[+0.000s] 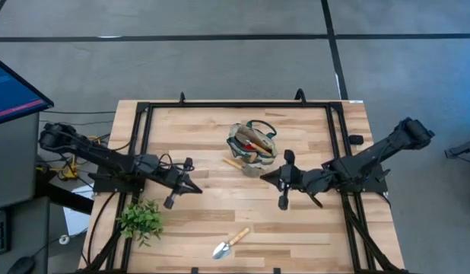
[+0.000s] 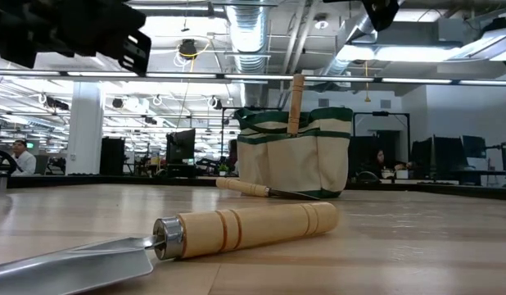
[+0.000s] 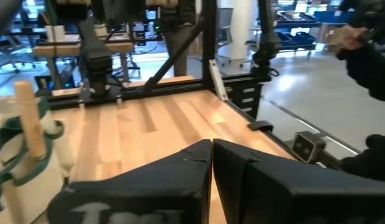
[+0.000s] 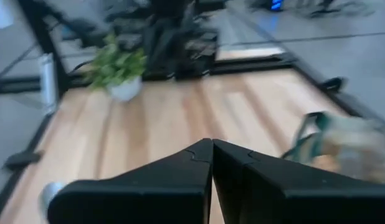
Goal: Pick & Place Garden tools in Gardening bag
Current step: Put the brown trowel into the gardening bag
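The beige gardening bag [image 1: 252, 142] with green trim stands at the table's far middle, a wooden handle [image 2: 297, 102] sticking out of it and something red lying inside. One trowel [image 1: 242, 165] lies against the bag's near side. Another trowel [image 1: 230, 243] lies flat near the front edge. My left gripper [image 1: 197, 188] is shut and empty, left of the bag. My right gripper [image 1: 264, 176] is shut and empty, just right of the bag.
A leafy green plant [image 1: 141, 219] in a small pot stands at the near left. A black frame [image 1: 220, 105] runs round the table's far and side edges. Bare wood lies between the two grippers.
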Tool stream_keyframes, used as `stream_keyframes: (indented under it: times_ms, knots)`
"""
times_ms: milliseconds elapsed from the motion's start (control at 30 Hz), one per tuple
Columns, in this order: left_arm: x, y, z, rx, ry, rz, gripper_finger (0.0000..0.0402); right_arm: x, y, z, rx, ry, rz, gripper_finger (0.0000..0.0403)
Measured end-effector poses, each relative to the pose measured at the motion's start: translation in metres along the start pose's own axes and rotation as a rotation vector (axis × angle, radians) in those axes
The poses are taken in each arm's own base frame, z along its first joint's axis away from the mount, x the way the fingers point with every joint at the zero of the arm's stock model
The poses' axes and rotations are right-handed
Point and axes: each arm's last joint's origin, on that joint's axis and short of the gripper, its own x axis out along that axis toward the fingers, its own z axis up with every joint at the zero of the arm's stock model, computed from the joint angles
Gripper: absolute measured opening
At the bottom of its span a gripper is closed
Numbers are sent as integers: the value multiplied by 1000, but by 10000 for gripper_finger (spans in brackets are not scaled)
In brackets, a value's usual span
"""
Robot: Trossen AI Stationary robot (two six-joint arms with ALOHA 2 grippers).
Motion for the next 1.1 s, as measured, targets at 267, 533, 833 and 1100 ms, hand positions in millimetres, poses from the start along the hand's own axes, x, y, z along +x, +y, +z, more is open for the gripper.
stream_keyframes:
  times_ms: [267,533,833,1100]
  knots:
    - [5,-5,22,-45,-89,-91,1,12,14,-9,-4,37,156,0]
    - [32,-28,32,-45,16,-139,2,27,28,-20,-6,41,194,0]
    - [62,-60,21,24,222,-110,2,24,46,-31,16,64,248,0]
    - [76,-83,23,40,242,-139,2,32,69,-48,-23,129,358,0]
